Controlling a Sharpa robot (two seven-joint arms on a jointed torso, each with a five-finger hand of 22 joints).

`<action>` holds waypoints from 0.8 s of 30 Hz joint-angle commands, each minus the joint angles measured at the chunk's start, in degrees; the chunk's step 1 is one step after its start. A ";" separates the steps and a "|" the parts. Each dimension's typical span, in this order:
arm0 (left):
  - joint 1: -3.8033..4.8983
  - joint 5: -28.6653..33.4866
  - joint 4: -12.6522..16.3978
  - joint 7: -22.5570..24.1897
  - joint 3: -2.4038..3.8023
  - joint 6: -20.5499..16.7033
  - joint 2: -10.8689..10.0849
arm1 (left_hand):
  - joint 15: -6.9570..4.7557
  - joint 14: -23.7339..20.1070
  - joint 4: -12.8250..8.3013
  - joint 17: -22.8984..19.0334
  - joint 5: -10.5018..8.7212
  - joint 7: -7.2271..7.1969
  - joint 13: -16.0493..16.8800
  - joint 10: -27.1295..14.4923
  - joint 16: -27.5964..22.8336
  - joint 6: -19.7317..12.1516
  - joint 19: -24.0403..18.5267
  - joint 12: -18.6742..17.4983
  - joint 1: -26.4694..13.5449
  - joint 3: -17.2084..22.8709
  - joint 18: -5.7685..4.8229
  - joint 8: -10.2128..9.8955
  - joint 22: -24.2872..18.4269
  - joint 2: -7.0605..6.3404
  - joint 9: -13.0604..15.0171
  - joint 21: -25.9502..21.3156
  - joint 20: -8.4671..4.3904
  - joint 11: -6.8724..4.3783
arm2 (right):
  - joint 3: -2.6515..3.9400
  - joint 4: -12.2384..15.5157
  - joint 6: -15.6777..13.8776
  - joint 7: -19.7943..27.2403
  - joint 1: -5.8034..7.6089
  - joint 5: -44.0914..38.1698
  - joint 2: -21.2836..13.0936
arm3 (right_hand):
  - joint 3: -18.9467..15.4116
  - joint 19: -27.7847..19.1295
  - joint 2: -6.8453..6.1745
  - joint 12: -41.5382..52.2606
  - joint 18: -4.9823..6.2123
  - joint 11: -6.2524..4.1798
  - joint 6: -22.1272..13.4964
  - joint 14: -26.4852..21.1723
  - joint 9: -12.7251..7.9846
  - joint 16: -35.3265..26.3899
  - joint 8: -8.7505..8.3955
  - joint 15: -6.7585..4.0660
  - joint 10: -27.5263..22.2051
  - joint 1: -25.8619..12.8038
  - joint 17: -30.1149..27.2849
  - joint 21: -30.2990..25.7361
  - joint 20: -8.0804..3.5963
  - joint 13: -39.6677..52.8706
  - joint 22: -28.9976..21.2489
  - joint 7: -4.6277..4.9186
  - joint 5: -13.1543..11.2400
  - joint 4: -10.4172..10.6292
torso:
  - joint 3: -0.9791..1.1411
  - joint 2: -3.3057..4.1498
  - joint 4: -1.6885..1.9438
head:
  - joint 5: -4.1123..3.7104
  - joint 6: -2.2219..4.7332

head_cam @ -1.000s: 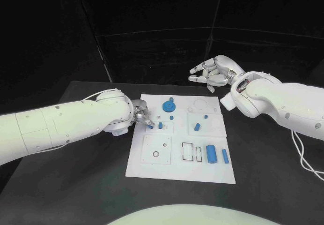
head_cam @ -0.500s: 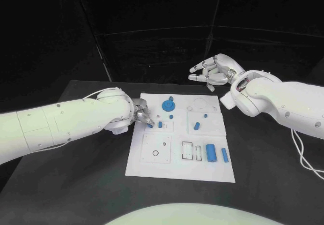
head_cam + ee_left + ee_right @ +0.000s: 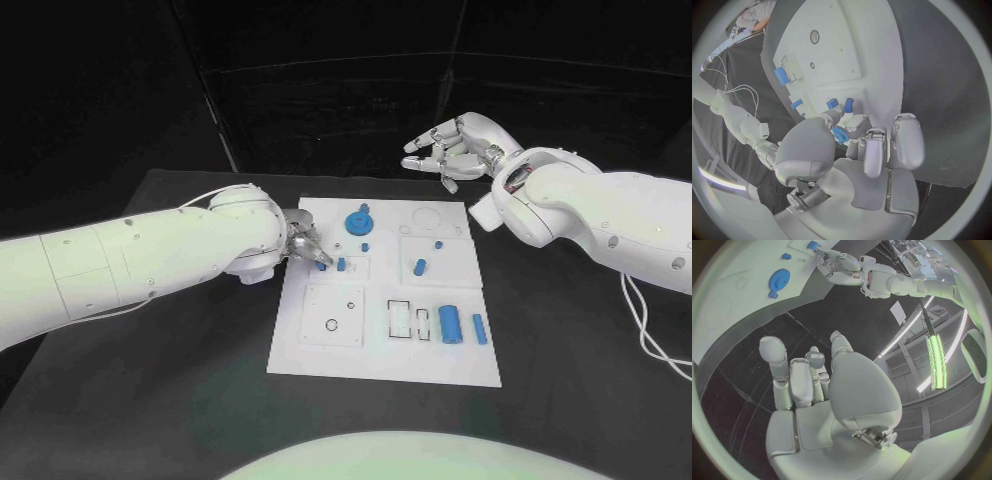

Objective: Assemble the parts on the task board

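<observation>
Over the last second almost nothing has shifted: my left hand (image 3: 304,248) stays low at nine o'clock on the task board (image 3: 387,362), fingers pinched round a small blue part (image 3: 840,135) just beside the blue peg (image 3: 342,267), so I judge the seating still unfinished. My right hand (image 3: 456,150) keeps hovering past the board's twelve o'clock edge, fingers loosely curled, holding nothing
</observation>
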 commanded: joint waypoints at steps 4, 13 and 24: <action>0.03 1.17 -0.46 -1.06 0.00 1.37 0.23 | -0.36 5.93 1.03 15.10 -0.01 -0.06 0.22 0.12 0.18 0.62 0.23 0.46 -0.77 -2.45 -0.46 0.04 0.28 0.14 -0.19 0.01 -0.37 -0.12 | 0.03 0.18 -0.21 0.34 0.09 -0.08 -0.07 | -0.33 0.02 0.68 0.13 0.66 0.04 -0.50 0.95 -0.02 -0.20 0.31 -0.19 -0.21 -0.02 0.09 -0.27 0.14 -0.01 -0.09 -0.01 0.35 0.10 | -0.02 0.01 0.01 | -0.06 -0.06; 0.04 1.40 -1.08 -1.27 0.00 1.27 0.47 | -0.38 5.93 2.55 15.10 -0.01 -0.07 0.25 0.12 0.18 0.83 0.29 0.60 -1.43 -6.15 -0.47 0.22 0.39 -0.06 -0.39 -0.02 -0.40 -0.13 | 0.03 0.16 -0.24 0.35 0.09 -0.08 -0.03 | -0.46 0.00 0.74 0.08 0.68 0.05 -0.54 0.92 -0.02 -0.29 0.34 -0.18 -0.30 0.05 -0.04 -0.34 0.15 -0.11 -0.18 0.00 0.37 0.17 | -0.01 -0.02 0.07 | -0.16 -0.17; 0.03 1.69 -0.59 -0.36 0.01 -1.02 0.08 | -0.47 5.93 4.66 15.10 0.01 -0.26 0.42 0.28 0.18 1.10 0.43 0.88 -1.80 -11.41 -0.53 0.63 0.73 -0.22 -0.52 0.15 -0.48 -0.26 | 0.03 0.09 -0.23 0.46 0.09 -0.08 0.01 | -0.46 0.00 0.74 0.08 0.68 0.05 -0.54 0.92 -0.02 -0.29 0.34 -0.18 -0.30 0.05 -0.04 -0.34 0.15 -0.11 -0.18 0.00 0.37 0.17 | -0.05 -0.02 0.07 | -0.20 -0.10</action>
